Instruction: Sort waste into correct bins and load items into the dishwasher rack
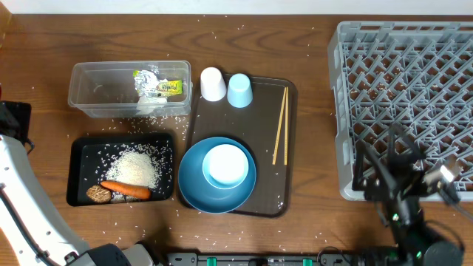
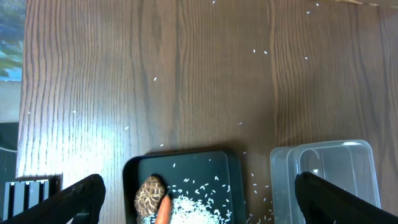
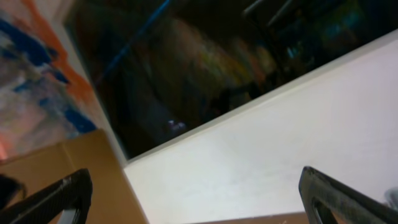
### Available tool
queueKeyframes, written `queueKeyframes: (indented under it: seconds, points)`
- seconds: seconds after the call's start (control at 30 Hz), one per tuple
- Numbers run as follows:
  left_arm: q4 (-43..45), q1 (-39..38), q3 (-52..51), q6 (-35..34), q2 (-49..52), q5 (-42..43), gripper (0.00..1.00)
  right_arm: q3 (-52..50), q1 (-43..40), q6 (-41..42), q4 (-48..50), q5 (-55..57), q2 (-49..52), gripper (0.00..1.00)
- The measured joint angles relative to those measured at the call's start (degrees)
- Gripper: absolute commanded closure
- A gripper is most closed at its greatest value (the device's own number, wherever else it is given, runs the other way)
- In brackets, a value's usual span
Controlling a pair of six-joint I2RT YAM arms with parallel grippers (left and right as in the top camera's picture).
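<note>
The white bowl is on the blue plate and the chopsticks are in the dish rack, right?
No. The bowl is on the plate, but the chopsticks lie on the brown tray, not in the rack; the overhead view shows it.

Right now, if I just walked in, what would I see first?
The big grey dishwasher rack on the right grabs the eye first. Next comes the round blue plate with a white bowl on it, at the near end of the brown tray in the middle. Then the orange carrot beside white rice in the black tray, left.
</note>
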Motion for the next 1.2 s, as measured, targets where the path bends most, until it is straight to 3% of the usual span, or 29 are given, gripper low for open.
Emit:
queueKeyframes:
  seconds: [0.1, 0.37, 0.5, 0.67, 0.8, 0.97, 1.2]
  points:
    - [-0.04, 0.0, 0.0, 0.0, 0.0, 0.0, 0.02, 9.09, -0.02, -4.66, -4.37, -2.21, 9.75, 0.01]
    - [-0.04, 0.0, 0.0, 0.0, 0.0, 0.02, 0.02, 39.39, 4.9, -20.57, -30.01, -7.78, 40.35, 0.01]
    - [0.02, 0.0, 0.0, 0.02, 0.0, 0.02, 0.02, 54.62, 13.25, -29.4, -45.62, -1.27, 55.28, 0.01]
    - [-0.02, 0.0, 0.0, 0.0, 0.0, 0.0, 0.02, 67.78, 22.56, -35.43, -55.1, 10.38, 71.95, 0.01]
    - [-0.02, 0.0, 0.0, 0.0, 0.0, 0.0, 0.02, 69.72, 25.9, -37.31, -54.64, 18.27, 81.96, 0.01]
    - [-0.04, 0.0, 0.0, 0.0, 0.0, 0.02, 0.02, 69.75, 25.88, -37.48, -46.01, 20.39, 90.66, 0.01]
    - [-0.02, 0.0, 0.0, 0.0, 0.0, 0.0, 0.02, 69.75, 25.92, -43.17, -38.29, 10.6, 98.95, 0.02]
